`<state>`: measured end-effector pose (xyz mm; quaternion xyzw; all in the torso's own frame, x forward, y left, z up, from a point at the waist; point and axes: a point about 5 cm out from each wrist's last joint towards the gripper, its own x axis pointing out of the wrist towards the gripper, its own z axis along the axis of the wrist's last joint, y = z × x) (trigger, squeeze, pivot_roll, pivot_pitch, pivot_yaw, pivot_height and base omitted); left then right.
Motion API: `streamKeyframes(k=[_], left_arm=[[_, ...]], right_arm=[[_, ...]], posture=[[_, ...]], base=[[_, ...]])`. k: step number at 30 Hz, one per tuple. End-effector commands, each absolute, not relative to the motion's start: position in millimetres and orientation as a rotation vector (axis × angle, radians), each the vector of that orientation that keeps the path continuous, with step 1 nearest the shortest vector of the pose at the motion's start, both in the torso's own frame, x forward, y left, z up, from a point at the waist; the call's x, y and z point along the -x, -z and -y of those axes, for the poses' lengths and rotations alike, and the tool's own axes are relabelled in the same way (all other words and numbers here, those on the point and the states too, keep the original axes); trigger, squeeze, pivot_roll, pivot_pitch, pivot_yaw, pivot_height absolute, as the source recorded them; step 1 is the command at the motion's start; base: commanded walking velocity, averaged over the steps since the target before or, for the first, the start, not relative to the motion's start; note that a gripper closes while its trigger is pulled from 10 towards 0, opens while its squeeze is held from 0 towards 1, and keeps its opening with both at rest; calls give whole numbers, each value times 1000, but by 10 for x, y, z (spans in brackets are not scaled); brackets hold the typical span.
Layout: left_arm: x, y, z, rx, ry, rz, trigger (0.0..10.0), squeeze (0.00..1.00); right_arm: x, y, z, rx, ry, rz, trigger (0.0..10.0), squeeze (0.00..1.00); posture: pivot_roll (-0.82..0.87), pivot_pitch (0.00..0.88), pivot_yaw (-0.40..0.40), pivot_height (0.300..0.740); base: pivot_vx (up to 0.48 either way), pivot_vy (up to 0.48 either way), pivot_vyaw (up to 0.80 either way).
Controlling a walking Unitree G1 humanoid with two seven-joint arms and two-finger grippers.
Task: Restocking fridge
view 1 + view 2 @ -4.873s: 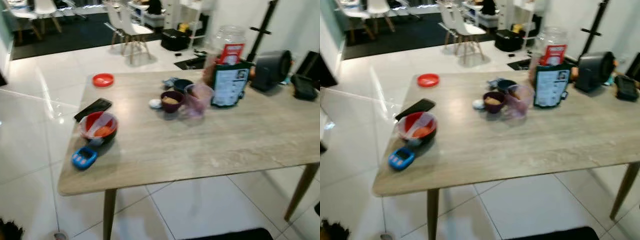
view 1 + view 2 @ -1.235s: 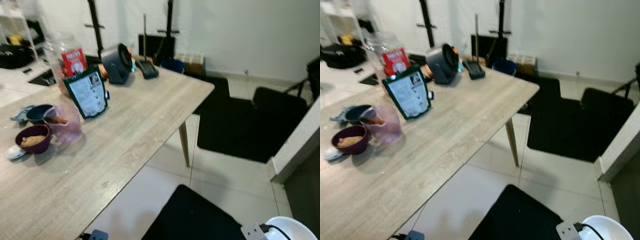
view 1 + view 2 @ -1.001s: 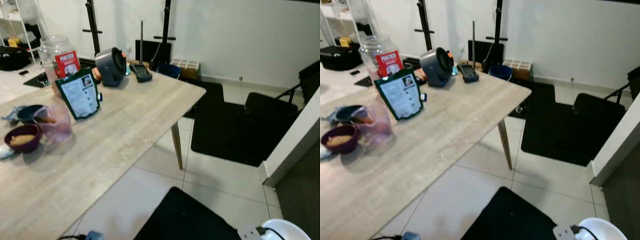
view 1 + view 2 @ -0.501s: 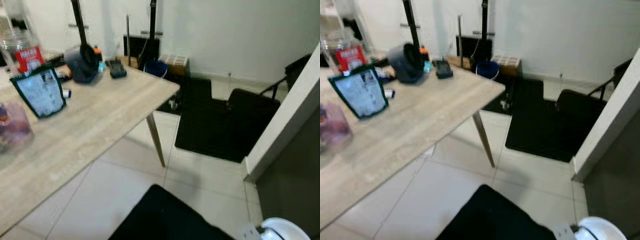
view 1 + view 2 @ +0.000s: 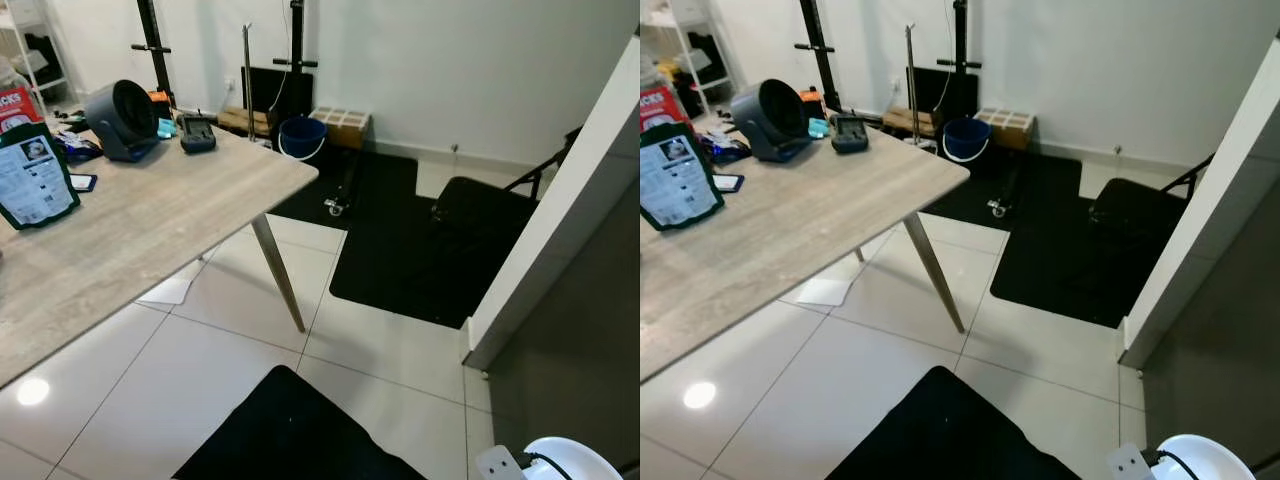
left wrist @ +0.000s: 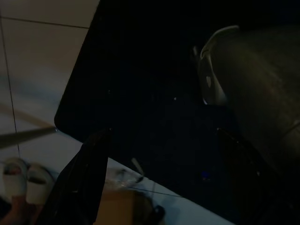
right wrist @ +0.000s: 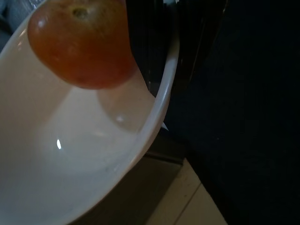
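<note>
A white bowl (image 7: 93,154) with a round orange-red fruit (image 7: 82,44) in it sits close in front of the right wrist camera. My right gripper (image 7: 187,47) is shut on its rim, with one black finger (image 7: 206,28) outside the wall. The bowl's edge (image 5: 562,458) also peeks in at the bottom right of the head views. My left gripper (image 6: 159,173) hangs low over a black mat (image 6: 154,93), open, with nothing between its fingers. A tall grey panel with a white edge (image 5: 560,210) rises on the right.
A wooden table (image 5: 150,215) stands on the left with a dark pouch (image 5: 33,178), a round grey device (image 5: 122,118) and small items. A blue bucket (image 5: 301,136), black floor mats (image 5: 420,250) and a black chair (image 5: 485,200) lie ahead. Pale slippers (image 6: 18,176) sit by my feet.
The camera has swung to the right: the table slid to the left edge, its bowls and cup left view, and the grey panel on the right grew larger.
</note>
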<state>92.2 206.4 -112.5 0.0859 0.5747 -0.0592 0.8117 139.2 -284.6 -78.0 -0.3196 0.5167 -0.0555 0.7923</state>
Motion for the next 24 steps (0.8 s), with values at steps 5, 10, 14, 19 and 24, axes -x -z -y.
streamKeyframes(k=[5, 10, 14, 19, 24], left_arm=[[-826, 1176, -1850, -130, 187, -1261, 10000, 0], [-835, 1172, -1863, -136, 185, -1259, 10000, 0], [-841, 1170, -1869, -137, 182, -1257, 10000, 0], [-847, 1169, -1876, -142, 180, -1256, 10000, 0], [-851, 1168, -1878, -144, 178, -1253, 10000, 0]], right_arm=[[-1351, 772, 2905, 701, 133, -1128, 10000, 0], [-1345, 772, 2912, 698, 138, -1133, 10000, 0], [-1341, 773, 2912, 697, 139, -1136, 10000, 0], [-1331, 776, 2915, 697, 138, -1141, 10000, 0], [-1325, 775, 2923, 696, 140, -1144, 10000, 0]], posture=[[-31, 0, -27, 740], [-32, 0, -26, 740], [-32, 0, -26, 740], [-33, 0, -26, 740], [-34, 0, -26, 740]], base=[[0, -52, -775], [0, 0, -775], [0, 0, -775], [0, 0, -775], [0, 0, -775]])
